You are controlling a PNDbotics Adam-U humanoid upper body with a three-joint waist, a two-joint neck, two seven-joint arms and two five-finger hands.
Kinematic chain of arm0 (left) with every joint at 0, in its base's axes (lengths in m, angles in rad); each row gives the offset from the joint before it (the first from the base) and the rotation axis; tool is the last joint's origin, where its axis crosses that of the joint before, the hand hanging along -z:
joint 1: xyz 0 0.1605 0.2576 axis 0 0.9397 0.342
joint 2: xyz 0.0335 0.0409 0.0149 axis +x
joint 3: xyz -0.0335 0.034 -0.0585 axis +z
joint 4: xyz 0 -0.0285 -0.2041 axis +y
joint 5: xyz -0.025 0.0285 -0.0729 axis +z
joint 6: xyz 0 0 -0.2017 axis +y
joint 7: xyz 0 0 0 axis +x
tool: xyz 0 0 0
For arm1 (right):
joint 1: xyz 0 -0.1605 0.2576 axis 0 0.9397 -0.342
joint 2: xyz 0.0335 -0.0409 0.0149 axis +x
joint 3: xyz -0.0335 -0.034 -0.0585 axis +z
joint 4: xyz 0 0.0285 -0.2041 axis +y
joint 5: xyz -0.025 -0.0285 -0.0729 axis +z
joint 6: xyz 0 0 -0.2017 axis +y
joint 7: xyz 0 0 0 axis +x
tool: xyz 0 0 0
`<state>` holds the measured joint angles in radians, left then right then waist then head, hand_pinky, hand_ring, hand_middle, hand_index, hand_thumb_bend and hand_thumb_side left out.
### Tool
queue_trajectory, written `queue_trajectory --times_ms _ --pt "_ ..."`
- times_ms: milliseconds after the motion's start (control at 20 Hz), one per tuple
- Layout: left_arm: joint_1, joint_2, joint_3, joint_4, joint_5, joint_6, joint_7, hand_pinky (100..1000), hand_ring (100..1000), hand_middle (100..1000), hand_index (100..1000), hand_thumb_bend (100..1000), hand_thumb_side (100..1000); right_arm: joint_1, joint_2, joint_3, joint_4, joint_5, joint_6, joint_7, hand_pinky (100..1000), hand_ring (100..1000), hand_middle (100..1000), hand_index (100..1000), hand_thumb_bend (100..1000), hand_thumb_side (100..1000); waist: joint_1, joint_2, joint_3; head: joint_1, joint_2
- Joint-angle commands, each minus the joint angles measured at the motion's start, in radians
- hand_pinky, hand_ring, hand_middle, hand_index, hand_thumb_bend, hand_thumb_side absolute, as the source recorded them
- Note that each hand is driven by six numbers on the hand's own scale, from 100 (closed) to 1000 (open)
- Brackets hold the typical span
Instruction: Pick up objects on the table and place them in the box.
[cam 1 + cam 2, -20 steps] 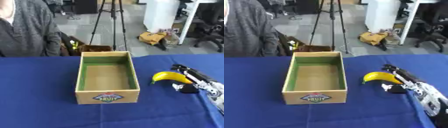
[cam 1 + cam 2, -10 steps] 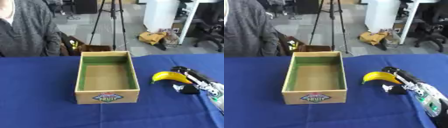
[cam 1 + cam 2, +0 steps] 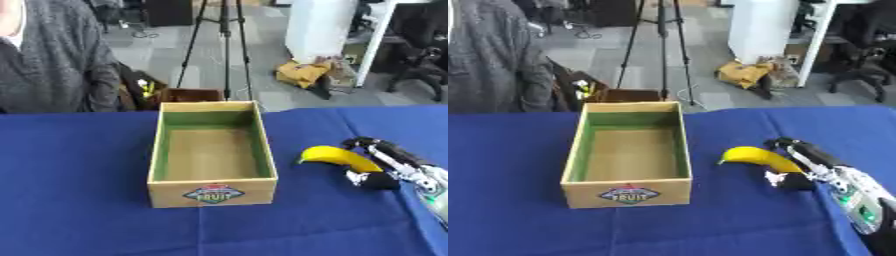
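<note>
Reaching in from the right, my right hand [image 3: 802, 167] has fingers and thumb open about the right end of the banana [image 3: 756, 157], long axis running left-far to right-near, the box [image 3: 627, 192] lying leftward.

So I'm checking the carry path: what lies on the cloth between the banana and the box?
Nothing: between the banana and the box there is only bare blue tablecloth, clearest in the left eye view. The right hand is at the banana's right end.

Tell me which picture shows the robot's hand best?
The right eye view: the right hand by the banana shows with more of its arm. The left eye view has the same hand, closer to the picture's right edge.
</note>
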<state>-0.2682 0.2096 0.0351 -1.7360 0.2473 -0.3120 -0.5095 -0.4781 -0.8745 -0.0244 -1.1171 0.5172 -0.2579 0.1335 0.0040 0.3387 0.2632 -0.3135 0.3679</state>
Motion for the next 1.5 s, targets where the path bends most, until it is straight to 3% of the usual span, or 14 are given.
queue_trajectory --times_ms 50,200,400,900,1500 --pt "-0.010 0.007 -0.003 -0.014 0.003 0.000 -0.003 726 511 506 728 259 978 -0.010 -0.030 -0.009 -0.007 0.001 -0.003 0.000 805 939 734 941 100 473 -0.001 -0.017 -0.002 0.000 -0.007" --pt "-0.010 0.007 -0.002 -0.014 0.003 0.000 -0.003 726 511 506 728 259 977 -0.010 -0.030 -0.009 -0.007 0.003 -0.004 -0.001 793 912 713 941 100 473 -0.001 -0.017 -0.003 -0.001 -0.008" --pt "-0.011 0.007 -0.002 -0.015 0.003 0.000 -0.003 726 512 505 728 258 977 -0.010 -0.029 -0.007 -0.007 0.008 -0.006 -0.003 794 926 752 942 100 473 0.000 -0.017 -0.004 -0.001 -0.008" --pt "-0.012 0.007 -0.002 -0.015 0.004 0.000 -0.003 726 513 505 728 258 976 -0.010 -0.025 -0.003 -0.002 0.026 -0.012 0.002 771 880 708 918 100 443 0.001 -0.018 -0.006 -0.001 -0.011" --pt "-0.012 0.007 -0.002 -0.016 0.004 0.000 -0.003 726 515 504 728 257 977 -0.009 -0.023 -0.003 0.001 0.046 -0.012 0.000 736 805 622 879 100 293 0.003 -0.017 -0.010 0.000 -0.011"
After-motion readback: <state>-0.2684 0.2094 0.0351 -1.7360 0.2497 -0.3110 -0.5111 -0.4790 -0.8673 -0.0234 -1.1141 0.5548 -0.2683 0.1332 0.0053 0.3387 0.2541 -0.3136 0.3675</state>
